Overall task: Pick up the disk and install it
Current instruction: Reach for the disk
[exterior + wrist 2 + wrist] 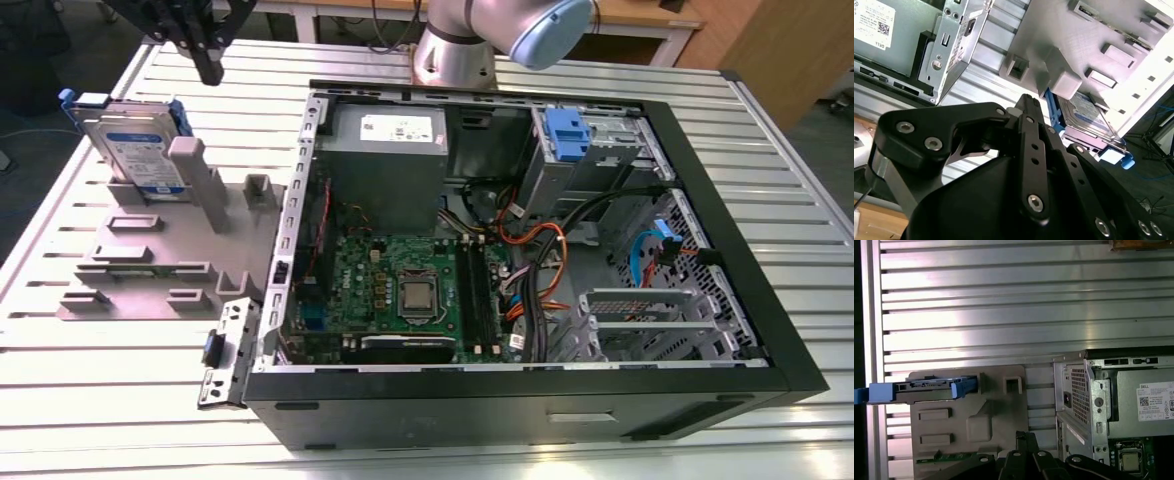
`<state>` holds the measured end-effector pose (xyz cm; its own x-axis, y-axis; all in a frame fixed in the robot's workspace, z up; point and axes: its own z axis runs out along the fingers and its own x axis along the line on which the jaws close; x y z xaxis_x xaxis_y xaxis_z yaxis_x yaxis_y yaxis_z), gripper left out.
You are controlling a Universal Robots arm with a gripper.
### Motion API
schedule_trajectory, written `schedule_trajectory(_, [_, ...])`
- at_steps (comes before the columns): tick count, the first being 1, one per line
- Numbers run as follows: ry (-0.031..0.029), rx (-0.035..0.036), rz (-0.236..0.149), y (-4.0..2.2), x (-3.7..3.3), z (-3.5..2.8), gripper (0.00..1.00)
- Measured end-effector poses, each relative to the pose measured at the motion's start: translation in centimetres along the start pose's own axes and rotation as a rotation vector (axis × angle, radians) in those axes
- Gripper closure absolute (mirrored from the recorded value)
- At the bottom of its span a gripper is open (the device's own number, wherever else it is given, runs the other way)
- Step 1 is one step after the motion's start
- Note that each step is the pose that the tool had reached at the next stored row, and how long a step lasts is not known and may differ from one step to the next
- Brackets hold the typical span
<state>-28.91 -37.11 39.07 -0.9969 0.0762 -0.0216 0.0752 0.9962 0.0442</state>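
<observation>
Exterior view: the disk (138,150) stands on edge in a grey holder (160,265) at the exterior view's left, beside the open computer case (534,375) on a slatted metal table (107,400). The gripper (210,72) hangs just above and beyond the disk, apart from it, its fingers drawn together on nothing. In the second wrist view, the closed, empty gripper (1026,102) points toward the holder (1054,40), where the disk (1089,117) sits in its slot with its blue frame showing; the rear corner of the case (949,45) is nearby. In the first wrist view, the disk (929,386) appears edge-on at one edge of the holder (999,415), with the gripper (1024,437) clear of it and the case (1089,395) alongside.
</observation>
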Motion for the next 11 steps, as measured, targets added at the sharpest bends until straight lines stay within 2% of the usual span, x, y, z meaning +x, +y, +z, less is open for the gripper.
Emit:
schedule_trajectory(6, [0.0,0.0,0.0,-0.01,0.18,0.0,0.89])
schedule_trajectory(11, [-0.0001,0.0,0.0,-0.05,0.64,-0.01,0.89])
